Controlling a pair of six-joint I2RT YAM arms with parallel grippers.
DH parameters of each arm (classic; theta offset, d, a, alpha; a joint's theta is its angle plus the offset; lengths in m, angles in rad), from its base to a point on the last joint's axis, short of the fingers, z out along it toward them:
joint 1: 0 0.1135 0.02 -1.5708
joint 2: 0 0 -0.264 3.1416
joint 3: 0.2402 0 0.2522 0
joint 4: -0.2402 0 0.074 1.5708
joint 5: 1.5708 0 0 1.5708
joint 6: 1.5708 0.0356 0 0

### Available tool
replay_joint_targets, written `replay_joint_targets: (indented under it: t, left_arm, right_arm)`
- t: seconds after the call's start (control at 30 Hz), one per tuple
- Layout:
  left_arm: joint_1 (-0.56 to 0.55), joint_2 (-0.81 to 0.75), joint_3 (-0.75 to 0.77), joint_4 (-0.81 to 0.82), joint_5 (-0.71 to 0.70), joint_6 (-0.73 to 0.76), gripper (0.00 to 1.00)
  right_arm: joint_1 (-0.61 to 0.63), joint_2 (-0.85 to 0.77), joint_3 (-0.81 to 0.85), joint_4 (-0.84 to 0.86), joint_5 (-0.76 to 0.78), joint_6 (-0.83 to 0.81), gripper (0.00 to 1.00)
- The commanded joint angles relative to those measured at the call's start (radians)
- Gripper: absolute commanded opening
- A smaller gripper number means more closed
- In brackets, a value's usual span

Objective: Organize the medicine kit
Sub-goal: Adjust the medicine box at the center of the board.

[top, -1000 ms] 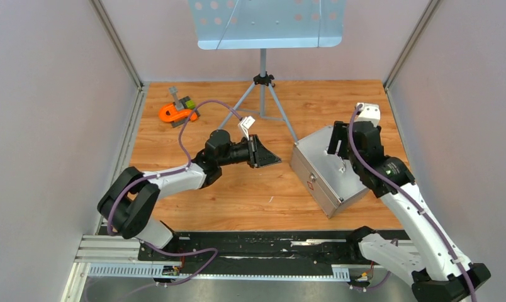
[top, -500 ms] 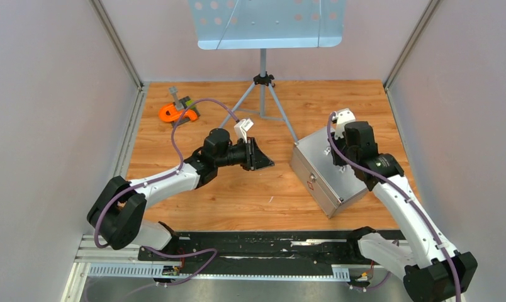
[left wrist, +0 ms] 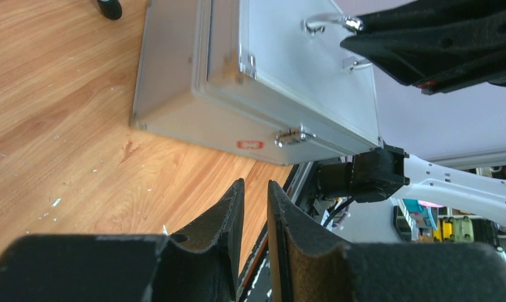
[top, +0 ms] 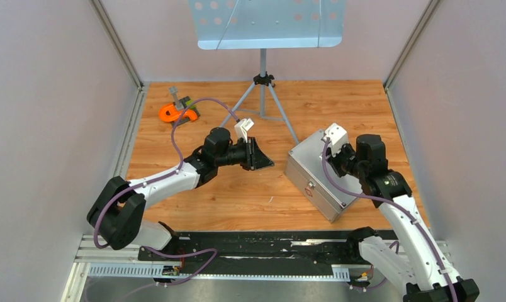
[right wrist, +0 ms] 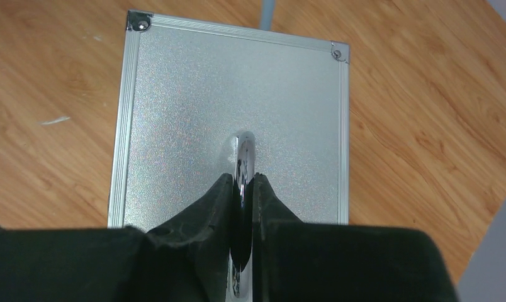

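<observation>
Orange clamp thing [top: 175,113] sits way out at 10 o'clock on the wooden table [top: 238,195], and the music stand [top: 263,82] has its tripod at 12. The left gripper [left wrist: 255,189] hangs around the middle, aimed toward 3 o'clock at the case. Its pads are just a thin gap apart with nothing between them, and it's clear of the case. The medicine kit [top: 308,168] sits lid shut, turned at an angle, around 3 to 4 o'clock. The right gripper [right wrist: 243,184] is on it from above, pinching the metal handle [right wrist: 244,148] tight from both sides.
</observation>
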Motion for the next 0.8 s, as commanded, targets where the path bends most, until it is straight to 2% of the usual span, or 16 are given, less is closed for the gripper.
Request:
replay_joint_targets:
  t: [0.0, 0.1, 0.2, 0.47, 0.5, 0.57, 0.6, 0.67, 0.77]
  left_arm:
    - [0.001, -0.034, 0.038, 0.011, 0.002, 0.025, 0.28]
    - [0.001, -0.039, 0.035, 0.004, -0.012, 0.029, 0.28]
    - [0.002, -0.050, 0.028, -0.005, -0.029, 0.030, 0.28]
    - [0.027, -0.123, 0.020, -0.085, -0.075, 0.055, 0.26]
    - [0.031, -0.129, 0.022, -0.105, -0.082, 0.058, 0.26]
    - [0.041, -0.146, 0.032, -0.143, -0.092, 0.070, 0.26]
    - [0.045, -0.159, 0.041, -0.159, -0.096, 0.081, 0.26]
    - [0.059, -0.179, 0.063, -0.216, -0.110, 0.097, 0.26]
    - [0.086, -0.209, 0.106, -0.341, -0.135, 0.126, 0.25]
  right_arm:
    - [0.006, -0.036, 0.004, 0.024, -0.334, -0.110, 0.00]
    - [0.008, -0.020, 0.012, 0.025, -0.449, -0.131, 0.00]
    - [0.006, 0.006, 0.012, 0.046, -0.497, -0.147, 0.00]
    - [0.009, 0.070, 0.027, 0.127, -0.500, -0.131, 0.02]
    - [0.009, 0.066, 0.034, 0.141, -0.475, -0.106, 0.16]
    - [0.009, 0.043, 0.040, 0.162, -0.422, -0.058, 0.51]
    - [0.010, 0.028, 0.043, 0.169, -0.398, -0.038, 0.77]
    - [0.009, -0.008, 0.056, 0.174, -0.355, 0.008, 0.97]
    - [0.010, -0.054, 0.088, 0.177, -0.224, 0.104, 1.00]
